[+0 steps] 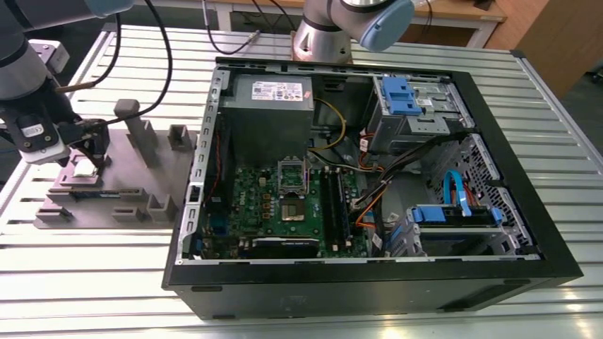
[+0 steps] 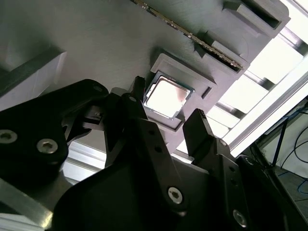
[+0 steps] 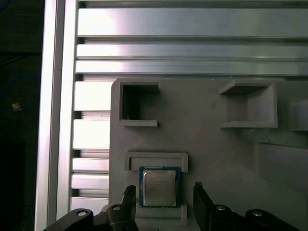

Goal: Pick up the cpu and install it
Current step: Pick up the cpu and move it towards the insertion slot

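Shiny cpu [image 3: 159,186] lies flat in small pocket of grey tray [image 3: 211,149], near tray edge that faces edge of table [image 3: 144,48]. Robot claw [image 2: 167,101] hangs right over it, fingers [image 3: 129,195] apart, one on each side, not touching chip. To grab well, I think: keep claw centred, go straight down, squeeze gently on chip's sides, lift flat so it does not tip.

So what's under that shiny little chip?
The chip sits in a framed pocket of the grey tray. The pocket's floor is hidden by the chip itself.
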{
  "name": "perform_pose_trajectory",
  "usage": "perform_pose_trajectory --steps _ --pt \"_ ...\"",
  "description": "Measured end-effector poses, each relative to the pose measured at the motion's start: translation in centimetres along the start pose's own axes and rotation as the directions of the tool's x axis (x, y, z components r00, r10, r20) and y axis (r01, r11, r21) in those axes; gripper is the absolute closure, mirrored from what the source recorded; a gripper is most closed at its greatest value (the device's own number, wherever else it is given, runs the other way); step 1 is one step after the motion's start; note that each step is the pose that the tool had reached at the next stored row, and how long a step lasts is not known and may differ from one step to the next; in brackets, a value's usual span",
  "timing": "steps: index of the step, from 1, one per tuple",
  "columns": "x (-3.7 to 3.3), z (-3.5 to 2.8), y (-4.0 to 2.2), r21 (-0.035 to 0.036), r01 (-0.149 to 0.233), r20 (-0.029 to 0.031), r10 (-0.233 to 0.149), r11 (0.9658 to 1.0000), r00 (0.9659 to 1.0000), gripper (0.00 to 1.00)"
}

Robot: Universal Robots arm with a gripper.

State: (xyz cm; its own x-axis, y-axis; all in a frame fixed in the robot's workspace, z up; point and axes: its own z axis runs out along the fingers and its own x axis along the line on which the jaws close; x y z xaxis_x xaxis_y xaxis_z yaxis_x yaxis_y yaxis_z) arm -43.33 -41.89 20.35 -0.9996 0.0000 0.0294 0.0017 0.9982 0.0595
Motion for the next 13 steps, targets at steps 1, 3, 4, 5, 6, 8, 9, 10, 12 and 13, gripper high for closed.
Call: perform_pose_trajectory --steps 1,3,4,5,6,8,9,10,12,13 --pt "0.00 0.00 0.00 0.0000 0.000 0.0001 0.000 1.0000 1.0000 0.41" --pt "0.00 0.03 0.00 0.0000 0.000 0.0001 0.000 1.0000 1.0000 0.40" --pt "-0.01 0.11 0.00 -0.0003 0.000 0.0005 0.000 1.0000 1.0000 0.34" --pt "-0.01 0.20 -0.01 -0.0002 0.000 0.0003 0.000 1.0000 1.0000 0.28" --pt "0.00 0.29 -0.01 0.0000 0.000 0.0001 0.000 1.0000 1.0000 0.28" --pt "0.01 0.52 -0.03 -0.0001 0.000 0.0000 0.000 1.0000 1.0000 0.28" --pt "0.01 0.64 -0.03 -0.0001 0.001 0.0000 -0.001 1.0000 1.0000 0.28" --pt "0.01 0.77 -0.03 -0.0001 0.002 -0.0001 -0.002 1.0000 1.0000 0.28" --pt "0.00 1.00 -0.02 -0.0002 0.003 0.0000 -0.003 1.0000 1.0000 0.28" --pt "0.00 1.11 -0.03 -0.0001 0.003 -0.0001 -0.003 1.0000 1.0000 0.28"
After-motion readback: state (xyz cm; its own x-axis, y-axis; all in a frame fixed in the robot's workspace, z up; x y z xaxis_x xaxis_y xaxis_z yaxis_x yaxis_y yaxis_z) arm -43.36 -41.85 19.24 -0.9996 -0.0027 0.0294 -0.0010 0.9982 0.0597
